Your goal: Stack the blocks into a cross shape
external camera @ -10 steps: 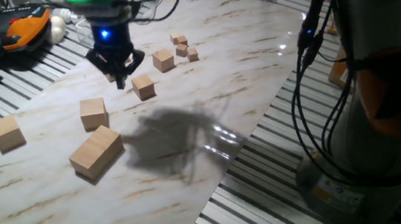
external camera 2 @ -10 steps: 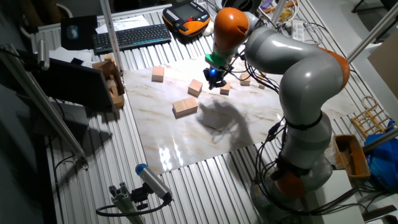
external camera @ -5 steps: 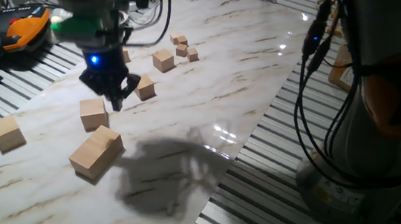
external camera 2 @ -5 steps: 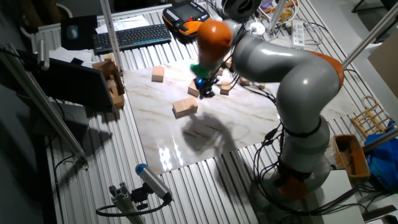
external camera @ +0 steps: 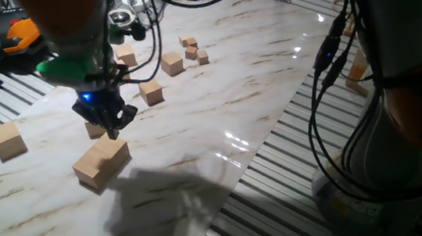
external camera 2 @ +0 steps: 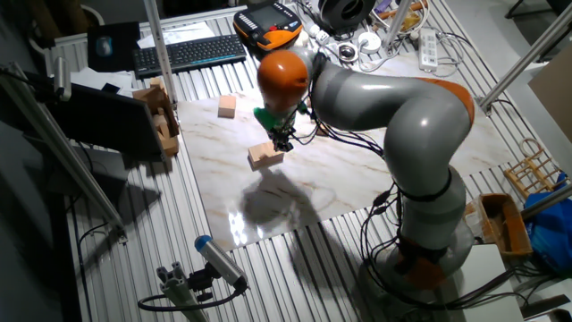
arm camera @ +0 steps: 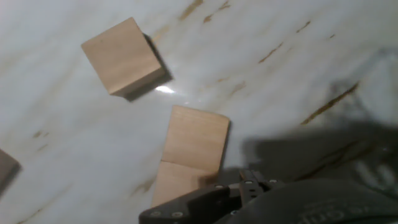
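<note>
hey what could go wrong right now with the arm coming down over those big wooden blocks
The gripper hangs over two blocks pressed together; a slightly off descent might shove that pair instead of straddling it. A finger may also clip one block and skew the pair. The jaws are shut.

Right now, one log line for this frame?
phase: approach | pincer: low over block pair, nothing visibly held, jaws shut | adjoining block pair: flat on marble board | cross: not started
</note>
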